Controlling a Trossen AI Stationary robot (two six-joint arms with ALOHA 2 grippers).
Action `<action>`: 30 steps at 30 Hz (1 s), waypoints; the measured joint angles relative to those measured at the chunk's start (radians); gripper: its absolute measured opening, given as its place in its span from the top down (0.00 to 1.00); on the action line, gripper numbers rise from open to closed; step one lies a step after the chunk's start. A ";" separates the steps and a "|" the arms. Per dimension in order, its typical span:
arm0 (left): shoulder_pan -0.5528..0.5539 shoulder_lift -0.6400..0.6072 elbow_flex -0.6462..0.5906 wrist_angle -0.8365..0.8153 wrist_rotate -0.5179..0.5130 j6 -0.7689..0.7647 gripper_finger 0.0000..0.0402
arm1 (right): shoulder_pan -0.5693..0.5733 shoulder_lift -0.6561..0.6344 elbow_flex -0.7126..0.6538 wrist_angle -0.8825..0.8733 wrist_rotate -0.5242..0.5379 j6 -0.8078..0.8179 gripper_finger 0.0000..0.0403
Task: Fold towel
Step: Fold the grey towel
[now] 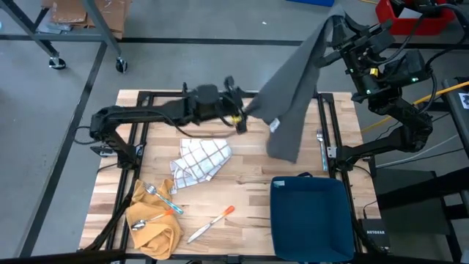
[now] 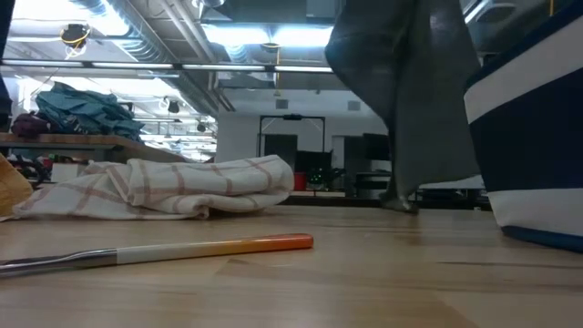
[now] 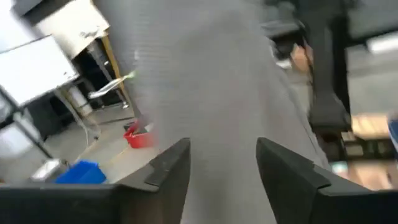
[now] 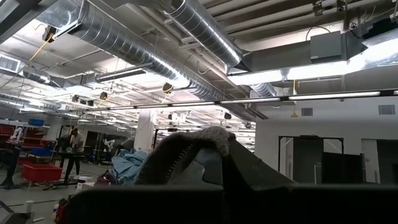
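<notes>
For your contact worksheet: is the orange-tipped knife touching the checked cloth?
Apart. High view shows bare wood between the knife and checked cloth.

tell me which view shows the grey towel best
The high view: the grey towel shows whole, hanging from the right gripper with the left gripper at its edge. The low view shows only its lower part, the left wrist view a blur, the right wrist view a pinched bit.

Bright ceiling strip lights glare overhead — left wrist view is motion-blurred, the grey towel smeared soft.
</notes>
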 joint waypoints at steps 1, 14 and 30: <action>-0.014 0.015 0.000 0.000 0.000 0.044 0.55 | 0.000 0.000 0.000 0.000 0.000 0.000 1.00; -0.120 0.222 0.000 0.054 -0.187 0.459 0.55 | 0.001 0.000 0.000 -0.007 0.000 0.000 1.00; -0.108 0.275 0.000 0.392 -0.497 0.718 0.55 | 0.001 0.000 0.000 -0.028 0.000 0.000 1.00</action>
